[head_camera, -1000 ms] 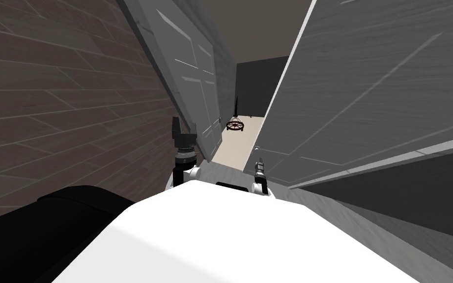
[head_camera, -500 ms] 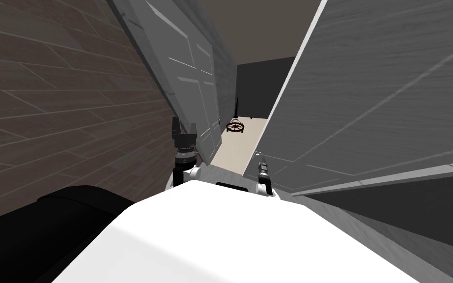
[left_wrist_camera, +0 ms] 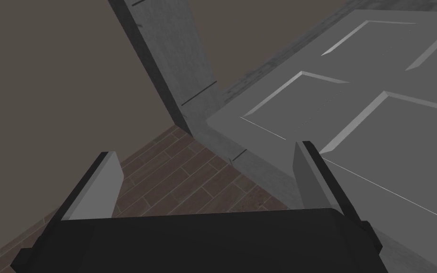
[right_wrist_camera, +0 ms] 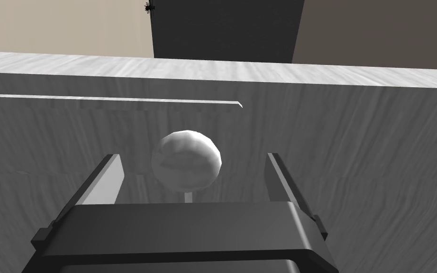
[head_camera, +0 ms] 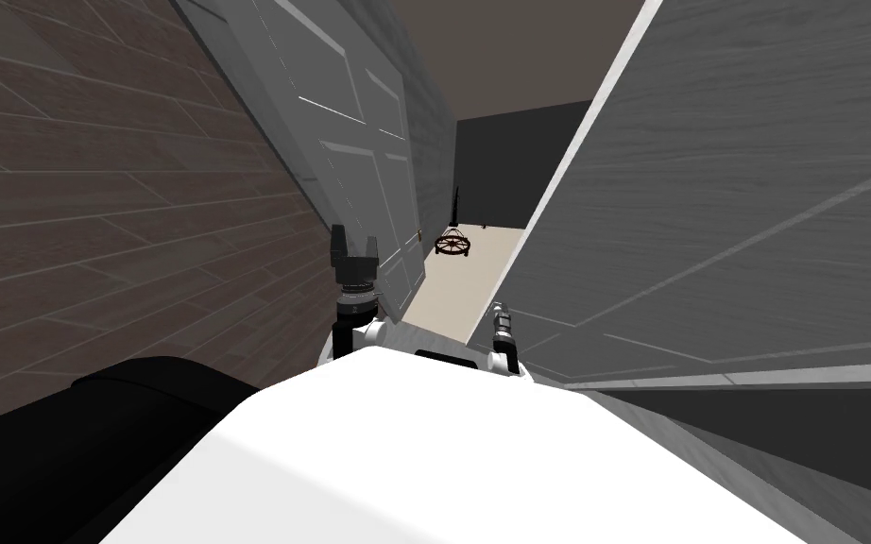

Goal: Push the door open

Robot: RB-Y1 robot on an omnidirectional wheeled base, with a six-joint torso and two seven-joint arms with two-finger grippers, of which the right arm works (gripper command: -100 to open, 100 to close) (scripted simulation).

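**Asker:** What is around you, biggest first?

**Me:** Two doors and one wall. The door (head_camera: 726, 189) I am to push is a panelled grey leaf that takes up my right side in the head view. It stands ajar, and a narrow gap runs along its pale edge. On my left is one brown tiled wall (head_camera: 93, 208). Beside that wall stands one panelled door (head_camera: 353, 123), also grey and swung open.

**Asker:** And through the gap?

**Me:** One strip of pale floor (head_camera: 457, 279) and one dark far wall (head_camera: 509, 161). One small spoked wheel (head_camera: 452, 244) sits on the floor, well away from me.

**Asker:** Your claws?

**Me:** There are two, and both are spread and gripping nothing. The right claw (right_wrist_camera: 192, 156) is close up to the door. Its two fingers (right_wrist_camera: 106, 182) stand on either side of the door's one round, pale knob (right_wrist_camera: 186, 160). The knob sits between them with a gap on each side, so neither blade touches it. I cannot tell whether the tips meet the door's face.

**Asker:** And the left one?

**Me:** The left claw (left_wrist_camera: 205, 148) is raised beside the left door. One of its blades is in front of the brown tiles and the other is in front of the door's panels. One grey post (left_wrist_camera: 175, 61) rises between the two blades, beyond them.
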